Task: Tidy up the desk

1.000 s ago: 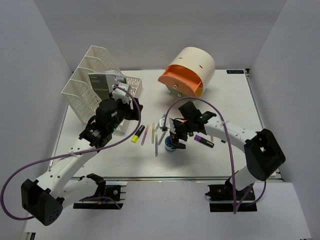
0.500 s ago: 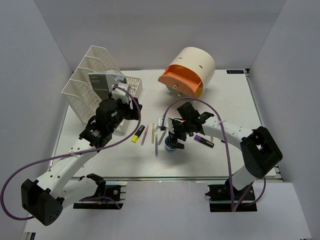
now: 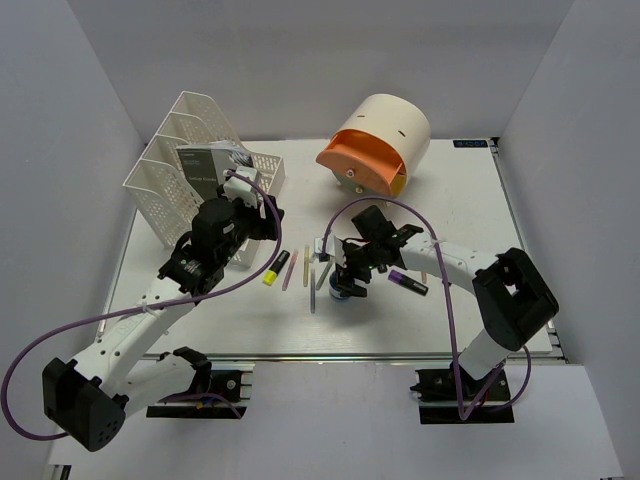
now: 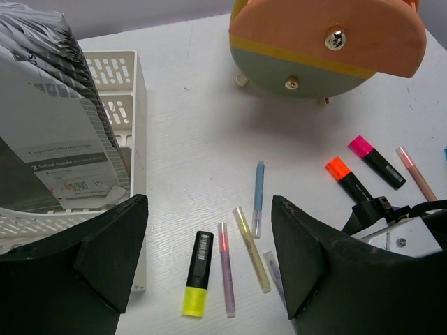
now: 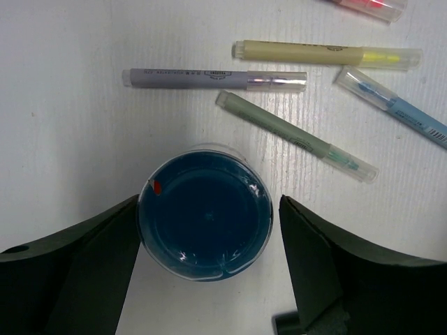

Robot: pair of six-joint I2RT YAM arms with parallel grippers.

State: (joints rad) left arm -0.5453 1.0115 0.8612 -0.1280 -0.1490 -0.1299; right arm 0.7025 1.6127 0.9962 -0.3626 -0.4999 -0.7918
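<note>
From above, the blue cup (image 3: pixel 342 297) is mostly hidden under the right gripper (image 3: pixel 349 279), only a sliver of rim showing. That arm's wrist view cuts the light-blue pen (image 5: pixel 412 118) off at its right edge and shows just a strip of a pink item (image 5: pixel 367 5) at the top, possibly a highlighter; print on the lilac pen (image 5: pixel 188 77) is too small to read. In the left wrist view the booklet (image 4: pixel 49 139) runs off the left edge, the drawer unit (image 4: pixel 328 42) off the top.
</note>
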